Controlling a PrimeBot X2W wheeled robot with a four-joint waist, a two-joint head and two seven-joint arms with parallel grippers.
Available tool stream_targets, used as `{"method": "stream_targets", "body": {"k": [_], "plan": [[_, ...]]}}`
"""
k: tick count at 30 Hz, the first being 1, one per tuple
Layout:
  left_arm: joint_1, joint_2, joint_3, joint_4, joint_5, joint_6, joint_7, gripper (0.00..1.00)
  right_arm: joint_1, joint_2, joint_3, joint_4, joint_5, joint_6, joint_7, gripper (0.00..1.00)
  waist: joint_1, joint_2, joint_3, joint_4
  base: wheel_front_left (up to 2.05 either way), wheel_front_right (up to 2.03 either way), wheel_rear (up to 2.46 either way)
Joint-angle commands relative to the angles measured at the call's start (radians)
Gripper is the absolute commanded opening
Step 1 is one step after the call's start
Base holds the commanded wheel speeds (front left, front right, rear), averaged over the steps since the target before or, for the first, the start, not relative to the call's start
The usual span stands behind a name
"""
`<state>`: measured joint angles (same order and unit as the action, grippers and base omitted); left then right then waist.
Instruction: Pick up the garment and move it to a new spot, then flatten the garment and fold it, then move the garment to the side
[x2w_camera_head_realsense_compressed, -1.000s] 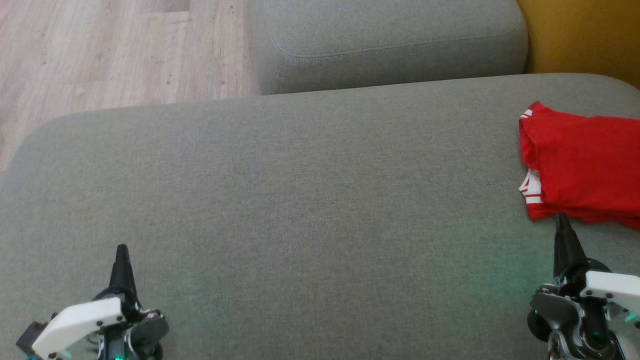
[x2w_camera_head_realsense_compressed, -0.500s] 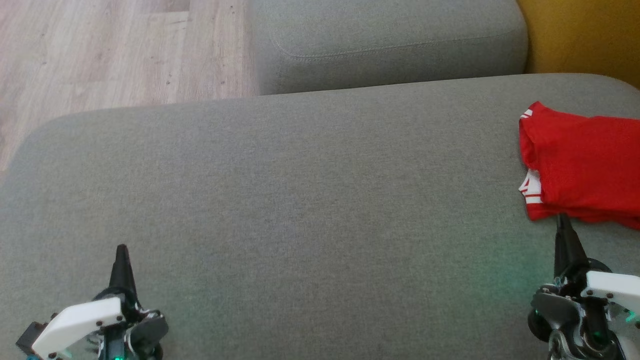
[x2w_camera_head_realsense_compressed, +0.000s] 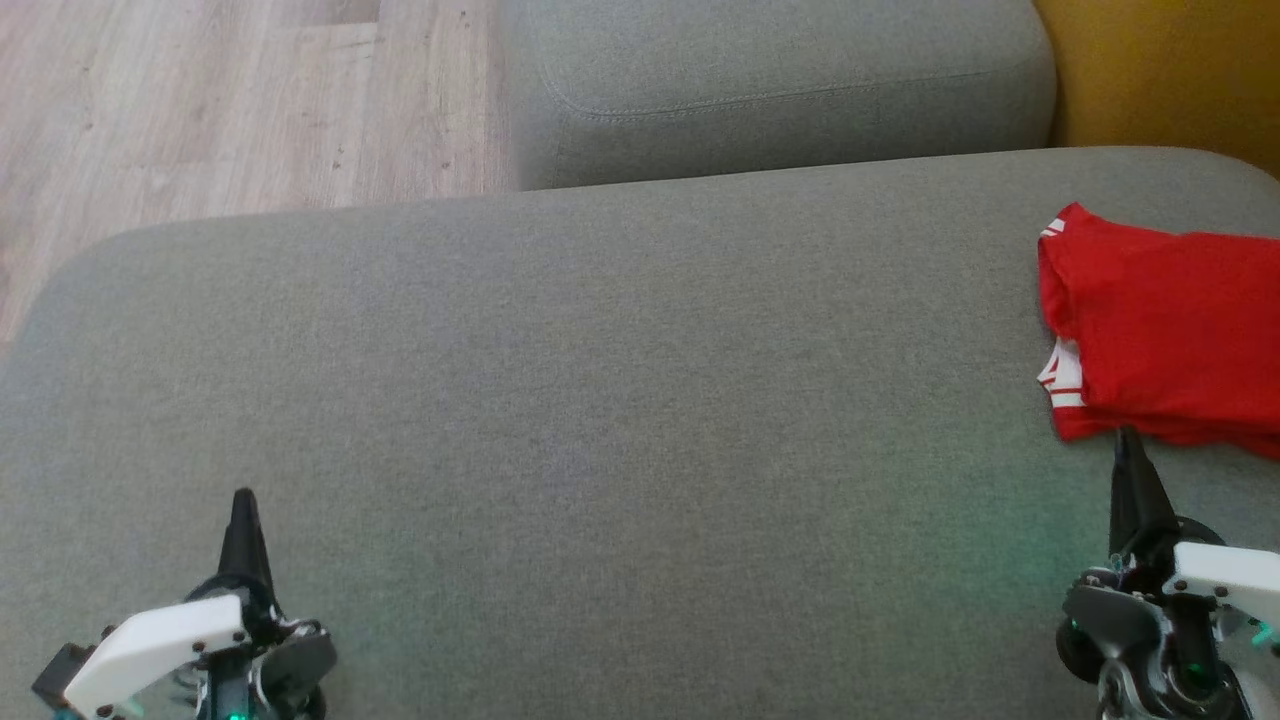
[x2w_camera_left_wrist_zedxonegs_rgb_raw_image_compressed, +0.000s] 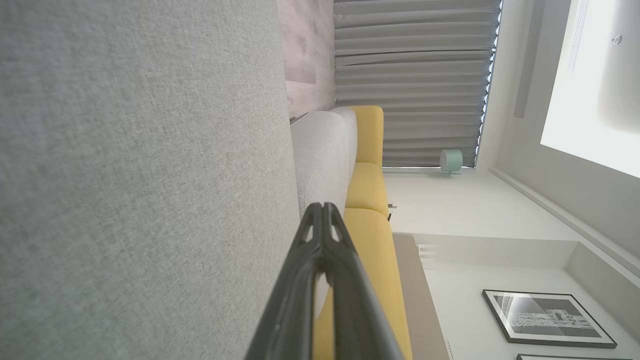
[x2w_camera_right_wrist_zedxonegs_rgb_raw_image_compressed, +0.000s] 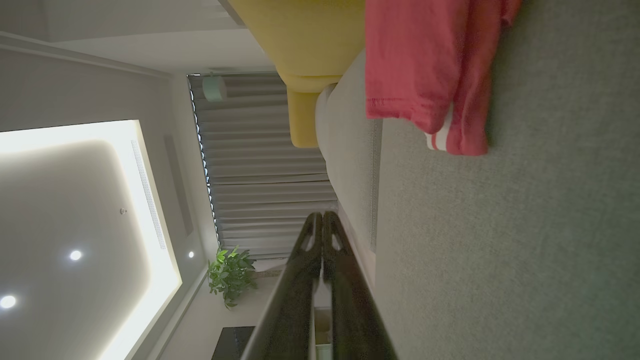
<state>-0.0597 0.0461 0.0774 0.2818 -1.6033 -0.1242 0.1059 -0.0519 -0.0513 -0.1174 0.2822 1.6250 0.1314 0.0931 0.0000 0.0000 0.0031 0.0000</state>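
The right fingers (x2w_camera_head_realsense_compressed: 1126, 470) are pressed tight together with nothing between them, and the left fingers (x2w_camera_head_realsense_compressed: 243, 520) are clenched and empty as well. Straight ahead of the right fingertips, and a little to their outer side, lies the garment (x2w_camera_head_realsense_compressed: 1165, 320). It is a folded red stack resting on the grey sofa cushion (x2w_camera_head_realsense_compressed: 600, 400), with its striped trim showing at the corner towards the left fingers. In the head view the right tip lines up with the garment's near hem. The right wrist view shows the garment (x2w_camera_right_wrist_zedxonegs_rgb_raw_image_compressed: 415, 65) ahead of the tips with bare cushion between, so I judge they are near but not touching. The stack's long axis seems to run crosswise to the fingers, though its far end is cut off by the frame. The left fingers are well apart from it, across the cushion, so the right arm is the nearer one. Both arms are low, with the fingers pointing forward along the cushion. With the garment folded and off to the side, the task looks about finished.
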Motion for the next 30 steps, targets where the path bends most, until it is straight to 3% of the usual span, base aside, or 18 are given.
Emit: {"method": "stream_targets", "body": {"k": [1, 30], "plan": [[-0.048, 0.004, 0.037, -0.036, -0.005, -0.007, 0.008, 0.0, -0.055, -0.009, 0.017, -0.038, -0.005, -0.001, 0.01, 0.0, 0.0, 0.0, 0.0, 0.0, 0.0, 0.0, 0.0], [-0.048, 0.004, 0.037, -0.037, -0.004, -0.007, 0.008, 0.0, -0.055, -0.006, 0.012, -0.038, -0.009, -0.001, 0.013, 0.0, 0.0, 0.0, 0.0, 0.0, 0.0, 0.0, 0.0]]}}
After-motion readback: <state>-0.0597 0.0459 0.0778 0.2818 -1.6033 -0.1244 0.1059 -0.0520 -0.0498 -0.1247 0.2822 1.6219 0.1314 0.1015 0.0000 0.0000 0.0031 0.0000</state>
